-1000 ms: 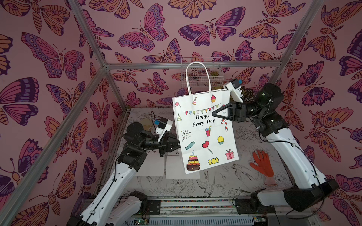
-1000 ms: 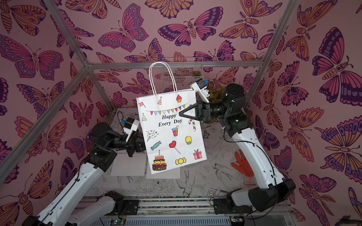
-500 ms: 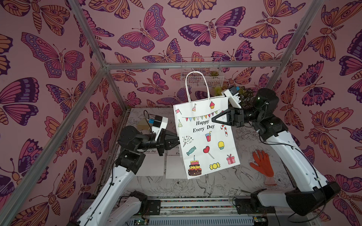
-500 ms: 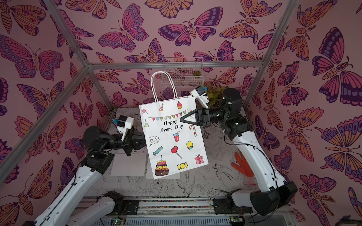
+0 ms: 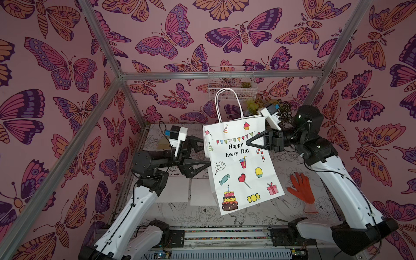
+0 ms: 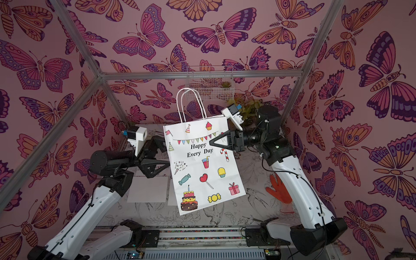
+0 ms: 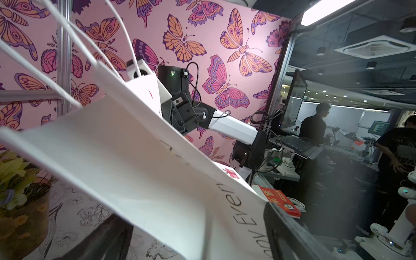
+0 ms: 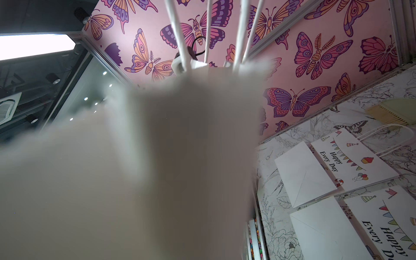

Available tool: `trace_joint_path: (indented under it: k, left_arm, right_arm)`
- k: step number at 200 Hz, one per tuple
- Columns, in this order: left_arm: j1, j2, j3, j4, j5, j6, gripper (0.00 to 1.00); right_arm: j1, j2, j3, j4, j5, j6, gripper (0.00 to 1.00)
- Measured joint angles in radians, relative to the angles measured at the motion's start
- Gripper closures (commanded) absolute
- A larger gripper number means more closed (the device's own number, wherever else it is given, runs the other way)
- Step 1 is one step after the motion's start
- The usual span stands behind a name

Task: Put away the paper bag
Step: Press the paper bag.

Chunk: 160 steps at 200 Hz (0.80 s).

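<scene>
The white paper bag (image 5: 239, 166) printed "Happy Every Day" hangs upright in the air above the table, handles up, in both top views (image 6: 202, 166). My right gripper (image 5: 248, 142) is shut on the bag's upper right edge and carries it. My left gripper (image 5: 203, 157) stands open at the bag's left edge, one finger on either side of the paper. In the left wrist view the bag (image 7: 139, 162) runs between the two dark fingers (image 7: 286, 227). The blurred bag (image 8: 157, 157) fills the right wrist view and hides the right jaws.
Two folded bags (image 5: 173, 189) (image 5: 200, 191) lie flat on the table under the left arm, also in the right wrist view (image 8: 351, 162). An orange glove (image 5: 300, 186) lies at the right. A wire basket (image 5: 231, 83) hangs on the back wall above a potted plant (image 5: 254, 105).
My left gripper was shut at the bag's left edge and has now opened wide. The bag has sunk a little while the right gripper keeps its hold.
</scene>
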Motion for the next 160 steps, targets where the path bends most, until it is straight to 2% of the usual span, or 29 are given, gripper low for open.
trace_joint_path:
  k: [22, 43, 65, 160]
  left_arm:
    - [0.000, 0.027, 0.000, 0.119, -0.029, -0.109, 0.09]
    - [0.000, 0.037, 0.005, 0.139, -0.045, -0.150, 0.09]
    - [0.000, 0.043, 0.019, 0.107, -0.049, -0.150, 0.09]
    - [-0.010, 0.151, 0.039, -0.012, -0.011, -0.111, 0.29]
  right_arm:
    - [-0.001, -0.023, -0.006, -0.019, 0.005, -0.025, 1.00]
    - [-0.003, -0.034, -0.006, -0.042, 0.016, -0.051, 1.00]
    - [-0.006, -0.041, -0.012, -0.063, 0.041, -0.078, 1.00]
    - [-0.006, -0.060, -0.056, -0.002, 0.199, -0.049, 1.00]
